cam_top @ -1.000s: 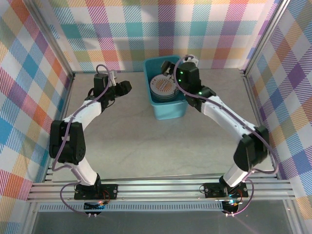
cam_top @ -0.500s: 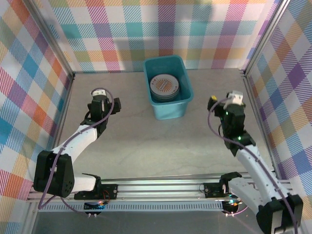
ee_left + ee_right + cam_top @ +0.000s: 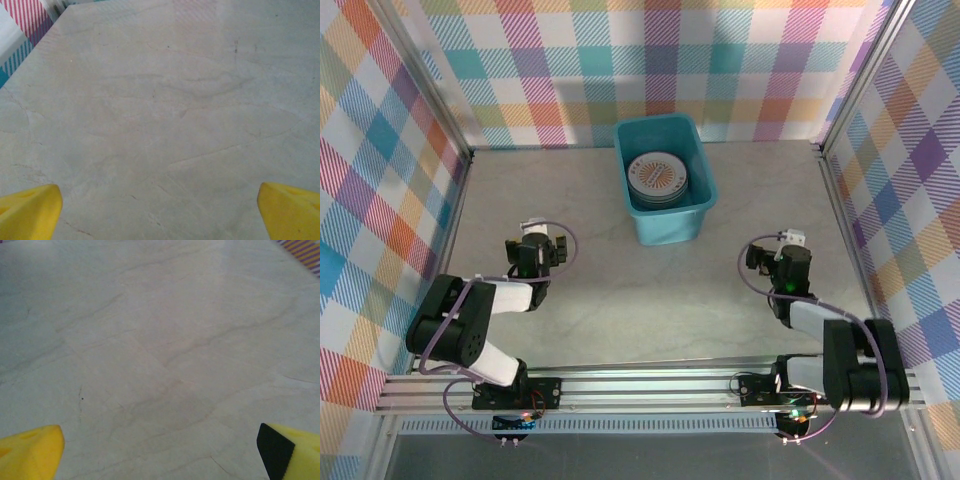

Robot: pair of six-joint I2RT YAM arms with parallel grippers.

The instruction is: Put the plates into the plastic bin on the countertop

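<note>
The teal plastic bin [image 3: 669,222] stands at the back middle of the countertop [image 3: 620,300]. A stack of plates [image 3: 656,177] lies inside it, the top one with an orange sunburst centre. My left gripper [image 3: 536,249] rests low over the countertop, left of and nearer than the bin. My right gripper [image 3: 776,257] sits likewise to the bin's right. In the left wrist view the left gripper [image 3: 160,215] is open, its yellow fingertips [image 3: 30,212] far apart over bare marbled surface. The right gripper [image 3: 160,452] is open too, with nothing between its fingertips [image 3: 31,450].
Plaid walls [image 3: 650,60] and aluminium rails [image 3: 650,385] frame the countertop on all sides. Both arms are folded back close to their bases at the near edge.
Both arms pulled back from the bin towards the near edge and folded low. The right gripper left its place over the bin. The left jaws opened wider. The plates stay in the bin.
</note>
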